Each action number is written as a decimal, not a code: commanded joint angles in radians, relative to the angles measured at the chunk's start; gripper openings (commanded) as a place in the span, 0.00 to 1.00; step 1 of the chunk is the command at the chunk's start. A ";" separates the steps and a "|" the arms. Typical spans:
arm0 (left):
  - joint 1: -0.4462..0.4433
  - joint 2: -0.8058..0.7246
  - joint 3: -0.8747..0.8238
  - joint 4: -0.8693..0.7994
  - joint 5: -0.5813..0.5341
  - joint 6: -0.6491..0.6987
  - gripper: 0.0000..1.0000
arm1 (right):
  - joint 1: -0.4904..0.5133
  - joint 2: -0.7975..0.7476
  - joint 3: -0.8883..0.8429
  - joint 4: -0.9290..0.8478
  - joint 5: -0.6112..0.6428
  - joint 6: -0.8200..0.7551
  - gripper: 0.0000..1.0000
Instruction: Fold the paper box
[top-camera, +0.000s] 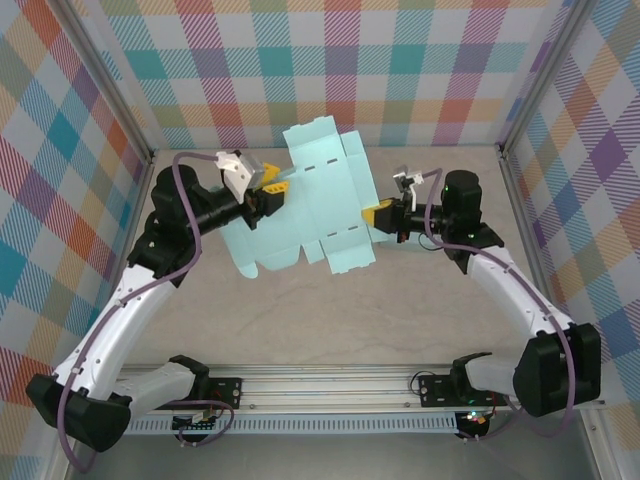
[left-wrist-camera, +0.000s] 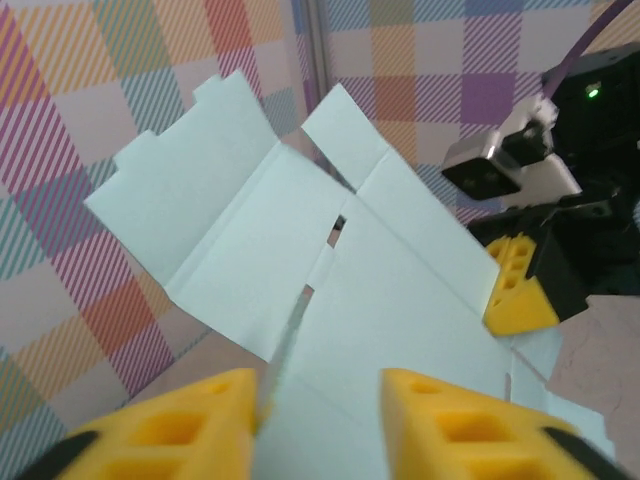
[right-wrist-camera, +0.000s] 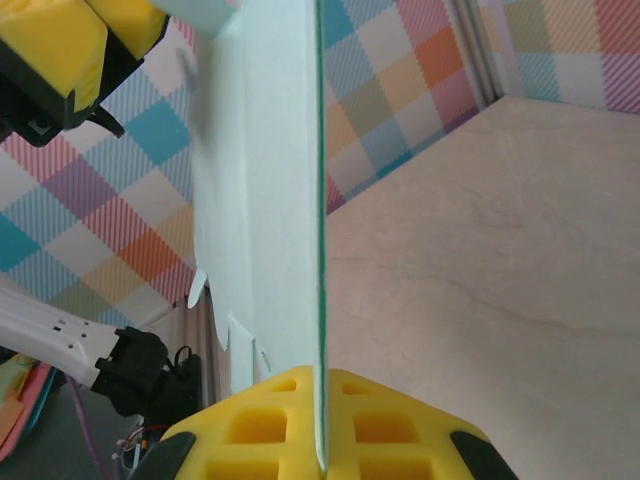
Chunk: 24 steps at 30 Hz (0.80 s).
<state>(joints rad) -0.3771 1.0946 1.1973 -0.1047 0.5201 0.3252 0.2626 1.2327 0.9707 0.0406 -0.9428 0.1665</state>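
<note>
Right gripper (right-wrist-camera: 320, 425), frame bottom, clamped on paper box (right-wrist-camera: 265, 200) edge; left gripper (left-wrist-camera: 320, 405) spread. Box judged light, floppy; best held by edges.

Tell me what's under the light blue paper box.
Under the light blue paper box: beige tabletop, visible in the right wrist view. From above, the box hides the patch below.

Robot lab test cell. Printed pastel-plaid wall panels (top-camera: 330, 60) close three sides, framed by bare aluminium corner posts (top-camera: 120, 100). Beige matte tabletop (top-camera: 330, 320). Slotted aluminium rail (top-camera: 330, 385) at the near edge carries two white robot arms (top-camera: 105, 340) with purple cables (top-camera: 181, 190).
</note>
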 joint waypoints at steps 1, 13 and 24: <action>0.050 0.038 0.106 -0.122 -0.033 0.041 0.65 | 0.001 -0.038 0.104 -0.371 0.087 -0.223 0.00; 0.098 0.247 0.427 -0.383 0.126 0.264 0.82 | 0.003 -0.042 0.297 -0.734 0.116 -0.426 0.00; 0.078 0.422 0.648 -0.576 0.250 0.381 0.80 | 0.066 0.026 0.371 -0.833 0.110 -0.458 0.00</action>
<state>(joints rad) -0.2863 1.4635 1.7378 -0.5781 0.7078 0.6460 0.2962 1.2377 1.2873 -0.7441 -0.8009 -0.2459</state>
